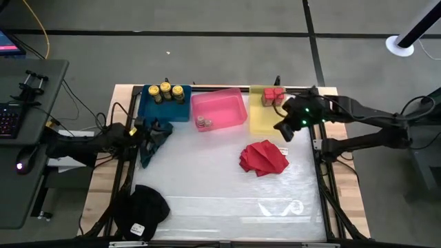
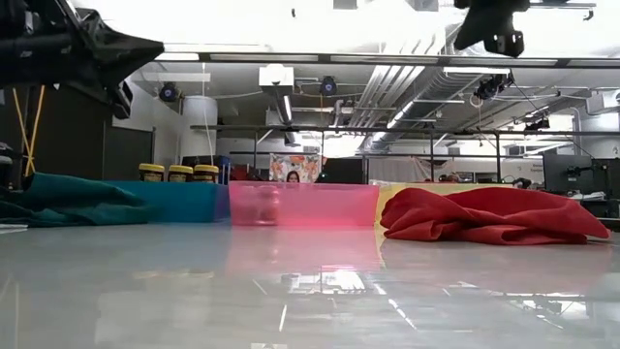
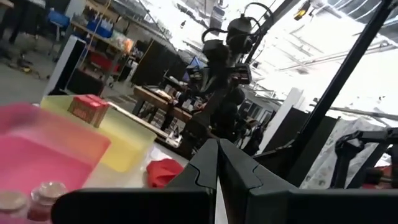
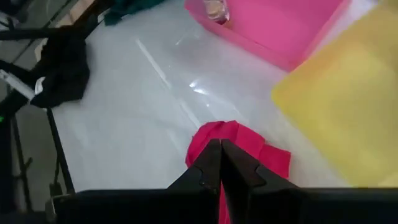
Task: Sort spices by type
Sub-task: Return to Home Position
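Three yellow-lidded jars [image 1: 165,91] [image 2: 179,173] stand in the blue bin [image 1: 148,110]. Small pale jars [image 1: 202,122] [image 3: 46,193] [image 4: 216,9] sit on the floor of the pink bin [image 1: 231,103], at its near-left corner. Red tins [image 1: 273,96] [image 3: 87,109] rest in the yellow bin [image 1: 258,120]. My left gripper [image 1: 146,131] [image 3: 217,163] is shut and empty, raised above a teal cloth near the blue bin. My right gripper [image 1: 282,131] [image 4: 221,158] is shut and empty, raised over the near edge of the yellow bin, above the red cloth [image 1: 264,157].
The three bins line the table's far edge. A teal cloth [image 1: 155,138] [image 2: 68,199] lies by the blue bin, the red cloth [image 2: 484,215] [image 4: 230,140] lies crumpled right of centre, and a black cloth [image 1: 141,210] [image 4: 62,68] is at the near-left corner. Bare table lies between them.
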`<move>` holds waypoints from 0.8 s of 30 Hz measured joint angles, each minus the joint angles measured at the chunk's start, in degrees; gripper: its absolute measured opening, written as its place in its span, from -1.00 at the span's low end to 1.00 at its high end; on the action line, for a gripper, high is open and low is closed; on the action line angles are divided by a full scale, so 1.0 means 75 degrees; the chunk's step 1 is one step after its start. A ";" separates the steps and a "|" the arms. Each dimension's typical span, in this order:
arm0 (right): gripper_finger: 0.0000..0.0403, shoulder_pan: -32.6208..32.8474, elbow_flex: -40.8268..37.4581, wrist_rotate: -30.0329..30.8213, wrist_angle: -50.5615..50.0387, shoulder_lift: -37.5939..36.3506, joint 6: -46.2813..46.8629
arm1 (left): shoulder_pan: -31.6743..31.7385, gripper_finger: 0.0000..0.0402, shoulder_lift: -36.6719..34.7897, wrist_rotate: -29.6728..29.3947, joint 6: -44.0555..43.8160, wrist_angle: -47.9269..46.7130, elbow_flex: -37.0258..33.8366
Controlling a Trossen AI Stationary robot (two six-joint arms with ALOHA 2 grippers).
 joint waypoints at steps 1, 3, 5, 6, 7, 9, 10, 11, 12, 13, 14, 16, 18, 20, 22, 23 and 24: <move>-1.00 0.0100 -0.0078 0.0065 0.0049 -0.0111 -0.0062 | 0.0000 -1.00 0.0005 0.0003 -0.0077 -0.0014 0.0000; -1.00 0.0199 -0.0486 0.0026 0.0358 -0.0414 -0.0130 | 0.0000 -1.00 0.0006 0.0003 -0.0215 -0.0105 0.0000; -1.00 0.0207 -0.1272 -0.0421 0.1156 -0.0838 -0.0118 | 0.0000 -1.00 0.0020 0.0003 -0.0233 -0.0129 0.0000; -1.00 0.0207 -0.1782 -0.0690 0.1700 -0.1100 -0.0054 | 0.0000 -1.00 0.0020 0.0003 -0.0233 -0.0139 0.0000; -1.00 0.0210 -0.2347 -0.0943 0.2320 -0.1356 0.0038 | 0.0000 -1.00 0.0020 0.0003 -0.0235 -0.0158 0.0000; -1.00 0.0216 -0.3524 -0.1288 0.3762 -0.1846 0.0148 | 0.0000 -1.00 0.0020 0.0003 -0.0235 -0.0167 0.0000; -1.00 0.0218 -0.4114 -0.1379 0.4531 -0.2052 0.0128 | 0.0000 -1.00 0.0020 0.0003 -0.0235 -0.0162 0.0000; -1.00 0.0208 -0.4675 -0.1400 0.5266 -0.2239 0.0074 | 0.0000 -1.00 0.0020 0.0003 -0.0235 -0.0160 0.0000; -1.00 0.0168 -0.5200 -0.1435 0.5997 -0.2391 0.0038 | 0.0000 -1.00 0.0020 0.0006 -0.0235 -0.0161 0.0000; -1.00 0.0113 -0.5680 -0.1496 0.6755 -0.2511 0.0020 | 0.0000 -1.00 0.0020 0.0006 -0.0236 -0.0161 0.0000; -1.00 0.0059 -0.6117 -0.1605 0.7502 -0.2620 -0.0005 | 0.0000 -1.00 0.0020 0.0006 -0.0235 -0.0161 0.0000; -1.00 -0.0028 -0.6903 -0.1826 0.8756 -0.2805 0.0086 | 0.0000 -1.00 0.0020 0.0009 -0.0238 -0.0161 0.0000; -1.00 -0.0036 -0.7545 -0.1857 0.9791 -0.2957 0.0274 | 0.0000 -1.00 0.0020 0.0012 -0.0238 -0.0160 0.0000; -1.00 0.0035 -0.8099 -0.1853 1.0797 -0.3113 0.0514 | 0.0000 -1.00 0.0020 0.0015 -0.0238 -0.0161 0.0000; -1.00 0.0180 -0.8634 -0.1778 1.1848 -0.3267 0.0705 | 0.0000 -1.00 0.0020 0.0015 -0.0238 -0.0161 0.0000; -1.00 0.0263 -0.8671 -0.1707 1.1888 -0.3316 0.0694 | 0.0000 -1.00 0.0020 0.0015 -0.0238 -0.0161 0.0000; -1.00 0.0346 -0.8637 -0.1672 1.1805 -0.3380 0.0517 | 0.0000 -1.00 0.0023 0.0017 -0.0238 -0.0160 0.0000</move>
